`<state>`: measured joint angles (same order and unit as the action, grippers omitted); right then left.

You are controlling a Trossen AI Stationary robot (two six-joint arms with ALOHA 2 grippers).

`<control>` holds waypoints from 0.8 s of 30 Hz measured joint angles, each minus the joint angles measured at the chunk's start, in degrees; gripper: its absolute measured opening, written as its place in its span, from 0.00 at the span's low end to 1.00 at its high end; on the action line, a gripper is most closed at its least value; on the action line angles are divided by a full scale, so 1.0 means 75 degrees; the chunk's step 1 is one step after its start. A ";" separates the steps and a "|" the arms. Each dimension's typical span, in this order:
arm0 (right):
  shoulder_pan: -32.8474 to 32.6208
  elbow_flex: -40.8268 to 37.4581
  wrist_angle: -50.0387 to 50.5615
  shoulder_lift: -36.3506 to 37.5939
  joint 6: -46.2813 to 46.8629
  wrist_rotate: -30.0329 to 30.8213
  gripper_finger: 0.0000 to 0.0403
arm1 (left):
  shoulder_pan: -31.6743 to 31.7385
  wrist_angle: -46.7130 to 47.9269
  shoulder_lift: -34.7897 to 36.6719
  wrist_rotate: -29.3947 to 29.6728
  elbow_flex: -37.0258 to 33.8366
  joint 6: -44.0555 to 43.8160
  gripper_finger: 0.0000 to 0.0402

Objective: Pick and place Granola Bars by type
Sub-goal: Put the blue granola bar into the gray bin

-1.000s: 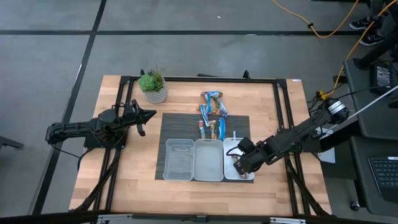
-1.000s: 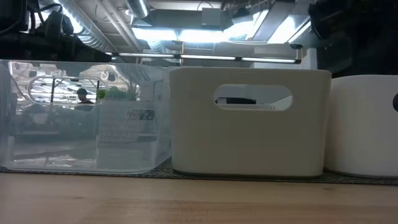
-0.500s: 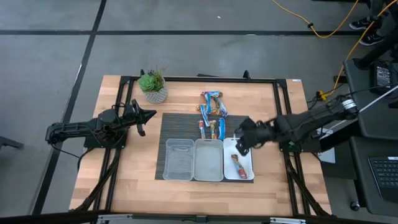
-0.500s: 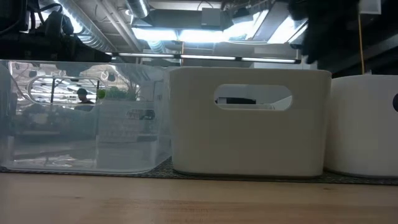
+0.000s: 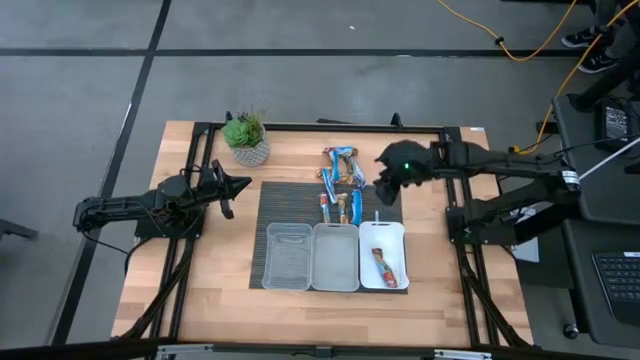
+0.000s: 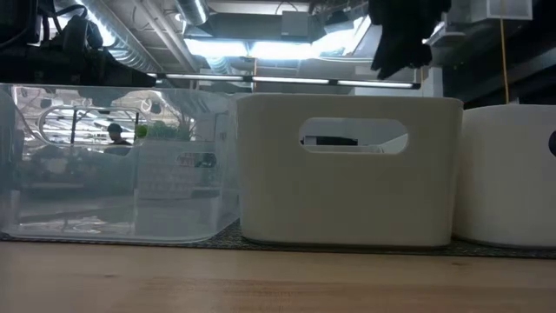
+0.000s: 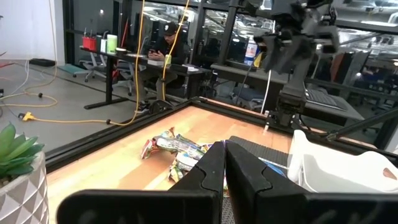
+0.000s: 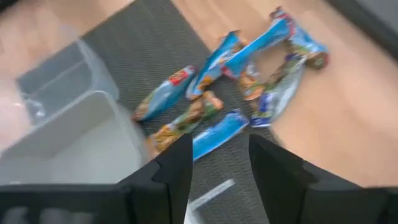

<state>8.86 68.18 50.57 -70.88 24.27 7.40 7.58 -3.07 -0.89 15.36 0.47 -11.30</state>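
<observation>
Up from the right-hand tray [image 5: 397, 235], where one red-orange bar [image 5: 381, 266] now lies, the right gripper [image 5: 386, 184] has swung, fingers parted and empty, beside the granola bars [image 5: 340, 183] behind the trays, light, crinkly, slippery things best pinched mid-wrapper, while the left gripper [image 5: 226, 190] waits shut.

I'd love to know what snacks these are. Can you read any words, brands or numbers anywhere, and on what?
None can be read.
Bars: wrappers carry print, too blurred to read.
Bar in the right tray: too small to read.
Clear tray: a label shows through its wall, too blurred to read.
Bottle in the room behind: label too small to read.
</observation>
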 joint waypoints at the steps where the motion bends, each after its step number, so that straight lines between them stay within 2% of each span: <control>1: 0.0183 0.0000 -0.0001 -0.0024 -0.0269 -0.0054 0.40 | 0.0002 0.0000 -0.0002 0.0002 0.0000 -0.0012 0.01; 9: 0.1545 0.0000 -0.0019 -0.0703 -0.2037 -0.1215 0.40 | 0.0001 0.0000 -0.0003 0.0002 0.0000 -0.0056 0.02; 17: 0.2245 -0.0003 -0.0541 -0.2139 -0.3644 -0.1206 0.40 | 0.0002 0.0000 0.0000 0.0005 0.0003 -0.0220 0.02; 24: 0.2297 -0.0006 -0.1070 -0.2929 -0.3914 -0.1415 0.40 | 0.0001 -0.0001 -0.0002 0.0008 0.0000 -0.0395 0.02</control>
<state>26.09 68.14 42.54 -92.84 -5.08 -3.21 7.59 -3.08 -0.90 15.42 0.47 -14.26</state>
